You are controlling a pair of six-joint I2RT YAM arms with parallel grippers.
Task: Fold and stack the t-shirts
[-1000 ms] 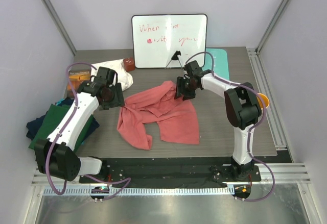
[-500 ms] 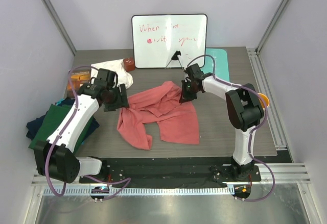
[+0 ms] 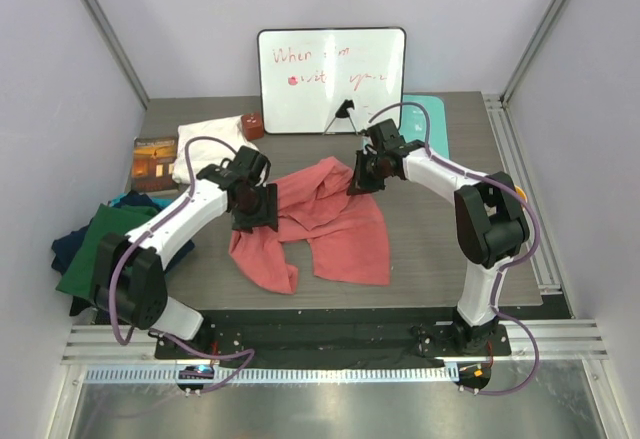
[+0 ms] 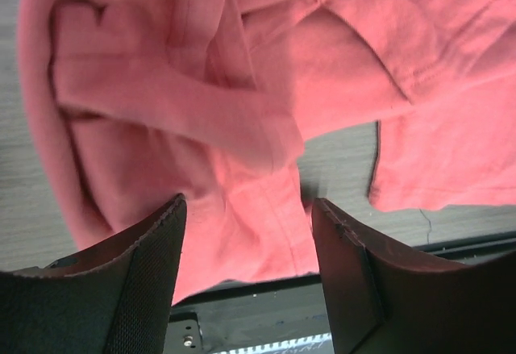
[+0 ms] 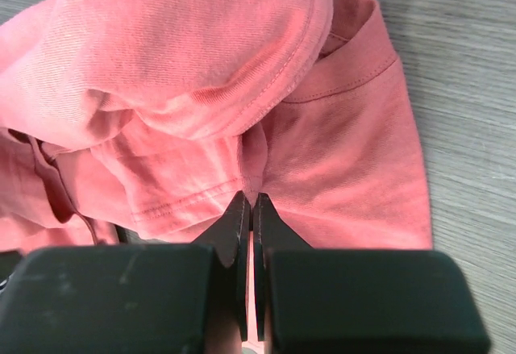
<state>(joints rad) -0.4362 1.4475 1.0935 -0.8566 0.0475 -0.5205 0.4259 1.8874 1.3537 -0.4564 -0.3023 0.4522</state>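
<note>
Right hand (image 5: 250,205): fingers pinched shut on a thin fold at the far right edge of the pink shirt (image 3: 335,234), arm stretched forward, wrist tipped down onto the cloth. Left hand (image 3: 255,204): jaws apart, holding nothing, low over the shirt's rumpled left side, fingers pointing down. Pink shirt: crumpled mid-counter (image 3: 440,259), judged light, limp and quick to bunch, so best taken by a hem or shoulder seam; green shirt (image 3: 105,234) and navy shirt (image 3: 62,249) lie heaped at the left.

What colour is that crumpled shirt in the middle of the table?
The shirt is salmon pink, clearest in the right wrist view.
</note>
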